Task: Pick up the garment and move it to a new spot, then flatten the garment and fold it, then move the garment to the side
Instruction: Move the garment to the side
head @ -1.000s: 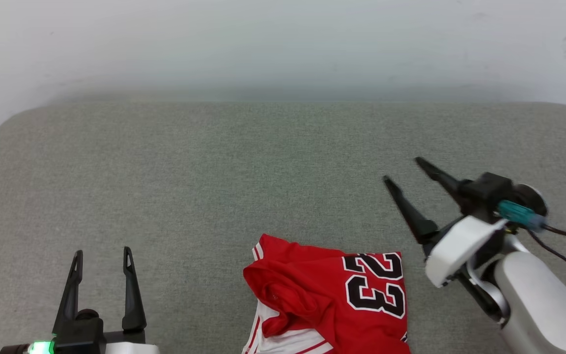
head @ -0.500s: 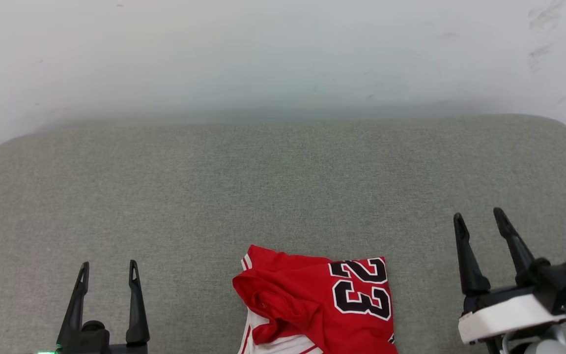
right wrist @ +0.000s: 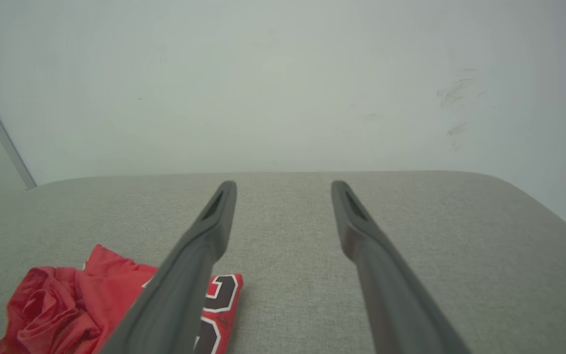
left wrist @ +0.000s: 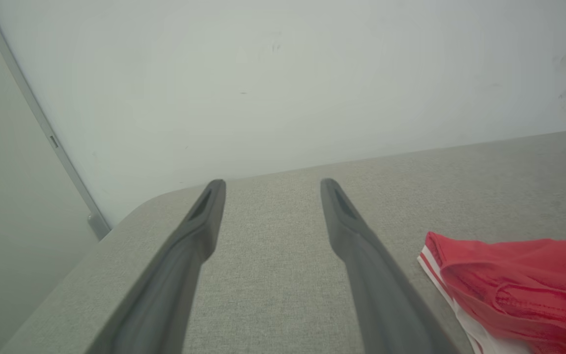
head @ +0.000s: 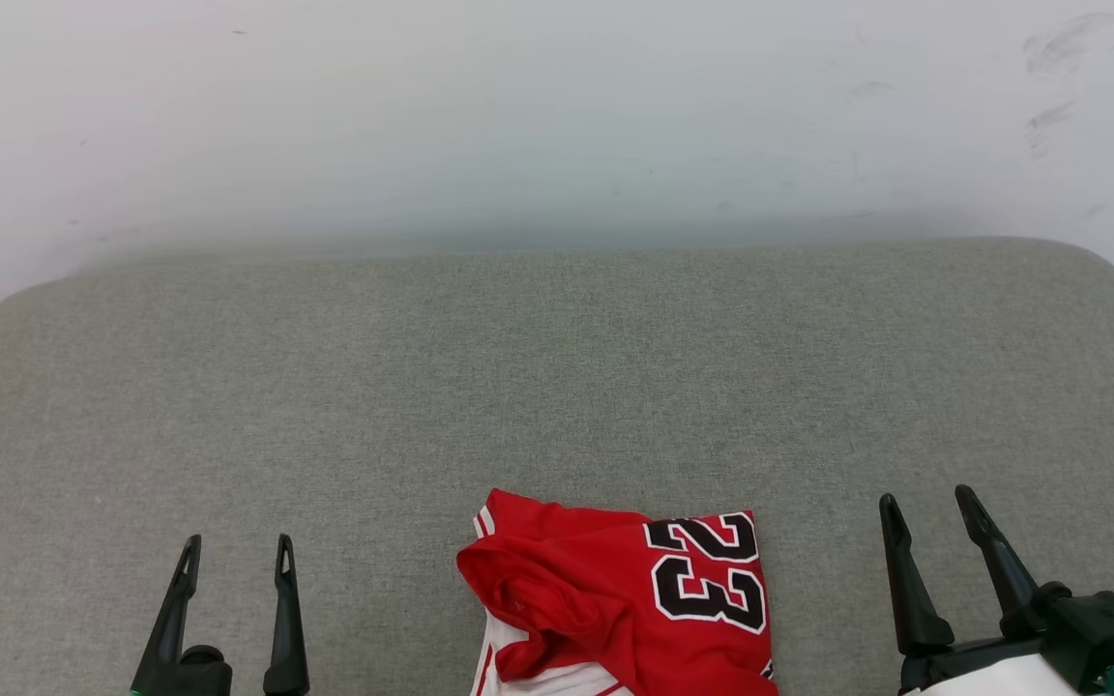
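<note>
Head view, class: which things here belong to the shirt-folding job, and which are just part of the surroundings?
Belongs to the job:
red shirt marked 23, lying rumpled
left gripper, open and empty
right gripper, open and empty

Just there:
grey padded surface under the shirt
white wall behind it

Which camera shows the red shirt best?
The head view: the garment lies uncovered, its number 23 plain. The left wrist view catches its bunched edge; in the right wrist view the left pincer partly covers it.
</note>
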Motion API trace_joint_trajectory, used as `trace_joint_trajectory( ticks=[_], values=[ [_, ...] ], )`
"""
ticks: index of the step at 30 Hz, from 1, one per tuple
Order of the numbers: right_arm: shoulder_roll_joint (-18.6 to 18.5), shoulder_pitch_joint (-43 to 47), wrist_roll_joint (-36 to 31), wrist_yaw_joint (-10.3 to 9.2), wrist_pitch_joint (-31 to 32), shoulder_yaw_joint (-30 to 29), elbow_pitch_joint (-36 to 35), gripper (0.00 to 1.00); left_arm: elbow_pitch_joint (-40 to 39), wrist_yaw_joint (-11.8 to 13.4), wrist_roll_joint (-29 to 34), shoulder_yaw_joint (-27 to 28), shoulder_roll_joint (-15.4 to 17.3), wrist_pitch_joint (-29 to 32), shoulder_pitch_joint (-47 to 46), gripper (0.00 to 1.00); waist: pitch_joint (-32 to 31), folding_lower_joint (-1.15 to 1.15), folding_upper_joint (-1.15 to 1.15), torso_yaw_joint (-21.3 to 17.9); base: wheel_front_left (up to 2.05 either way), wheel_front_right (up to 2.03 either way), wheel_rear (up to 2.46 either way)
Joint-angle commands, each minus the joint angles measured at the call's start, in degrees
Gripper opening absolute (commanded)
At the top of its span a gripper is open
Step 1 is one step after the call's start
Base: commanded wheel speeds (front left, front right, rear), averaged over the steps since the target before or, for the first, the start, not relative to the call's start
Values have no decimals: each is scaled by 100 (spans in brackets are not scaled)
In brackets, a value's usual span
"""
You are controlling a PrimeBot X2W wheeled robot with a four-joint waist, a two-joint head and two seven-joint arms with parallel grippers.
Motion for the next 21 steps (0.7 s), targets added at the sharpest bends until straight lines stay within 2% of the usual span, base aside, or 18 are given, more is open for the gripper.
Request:
trace_joint_trajectory(
  ticks=[1, 9, 15, 18, 21],
  values=[
    [31, 70, 17, -5, 5, 12, -10, 100, 21, -14, -6, -12, 6, -16, 63, 100, -1, 0, 0, 4, 0, 0, 0],
    [31, 62, 41, -5, 45, 55, 26, 100, 111, -29, -24, -33, 0, -17, 21, 100, 26, 0, 0, 25, 0, 0, 0],
    [28, -417, -174, -5, 178, 96, -88, 100, 146, -27, -29, -61, -41, -16, -73, 100, 69, 0, 0, 99, 0, 0, 0],
    [-174, -848, -188, -5, 477, 210, -142, 100, 157, -35, -24, -80, -58, -16, -95, 100, 95, 0, 0, 145, 0, 0, 0],
    [-524, -1383, -12, -5, 1040, 556, -143, 100, 162, -33, -34, -73, -62, -16, -115, 100, 128, 0, 0, 175, 0, 0, 0]
  ],
)
